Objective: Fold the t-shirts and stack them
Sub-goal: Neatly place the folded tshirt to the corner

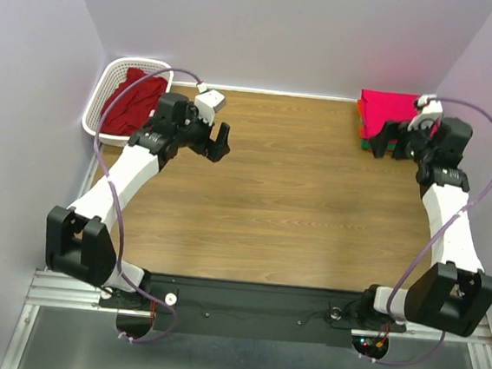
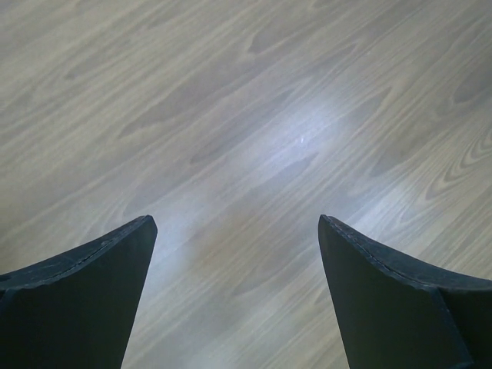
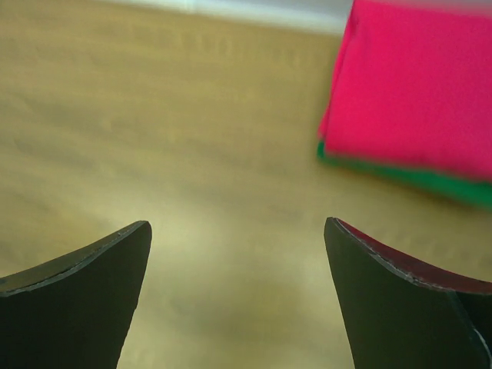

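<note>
A folded bright pink-red t-shirt [image 1: 386,109] tops a stack at the table's far right corner, with a green t-shirt [image 1: 367,144] and an orange edge under it. The right wrist view shows the pink-red shirt [image 3: 419,81] over the green one [image 3: 430,181]. A darker crimson t-shirt [image 1: 132,99] lies crumpled in the white basket [image 1: 105,79] at the far left. My left gripper [image 1: 214,140] is open and empty over bare wood beside the basket, as the left wrist view [image 2: 237,231] shows. My right gripper [image 1: 385,139] is open and empty just left of the stack, also in its wrist view [image 3: 238,231].
Purple walls close in the table at the back and both sides. The brown wooden tabletop [image 1: 288,197] lies between the two arms. A black rail [image 1: 252,303] with the arm bases runs along the near edge.
</note>
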### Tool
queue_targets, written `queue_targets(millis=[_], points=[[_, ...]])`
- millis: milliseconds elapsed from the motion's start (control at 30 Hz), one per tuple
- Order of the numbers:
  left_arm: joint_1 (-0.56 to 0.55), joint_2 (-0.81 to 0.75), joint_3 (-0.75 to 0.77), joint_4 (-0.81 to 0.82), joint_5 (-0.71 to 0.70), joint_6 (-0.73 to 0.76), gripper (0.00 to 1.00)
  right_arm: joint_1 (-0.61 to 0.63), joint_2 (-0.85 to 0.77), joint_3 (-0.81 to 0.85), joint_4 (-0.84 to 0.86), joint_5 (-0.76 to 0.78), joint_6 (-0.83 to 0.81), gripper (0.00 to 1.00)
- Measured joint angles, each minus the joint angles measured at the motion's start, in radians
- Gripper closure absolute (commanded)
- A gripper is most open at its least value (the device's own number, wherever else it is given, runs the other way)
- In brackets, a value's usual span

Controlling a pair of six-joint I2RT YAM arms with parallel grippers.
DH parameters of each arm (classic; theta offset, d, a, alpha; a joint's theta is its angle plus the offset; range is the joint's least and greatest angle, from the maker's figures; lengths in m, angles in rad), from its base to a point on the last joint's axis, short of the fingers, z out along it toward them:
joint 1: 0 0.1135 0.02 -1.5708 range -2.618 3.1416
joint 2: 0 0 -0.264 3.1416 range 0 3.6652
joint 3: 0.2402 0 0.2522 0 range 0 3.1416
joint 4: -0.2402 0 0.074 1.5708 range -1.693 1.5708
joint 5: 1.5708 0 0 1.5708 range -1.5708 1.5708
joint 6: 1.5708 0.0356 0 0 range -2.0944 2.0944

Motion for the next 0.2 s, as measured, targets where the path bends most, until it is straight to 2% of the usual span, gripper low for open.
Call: queue_targets(millis=[200], points=[[-0.023,-0.107,-0.146,-0.003,-0.096,0.031,0.01,0.000,-0.102,-0.188,-0.197,0.037,-0.051,0.00]])
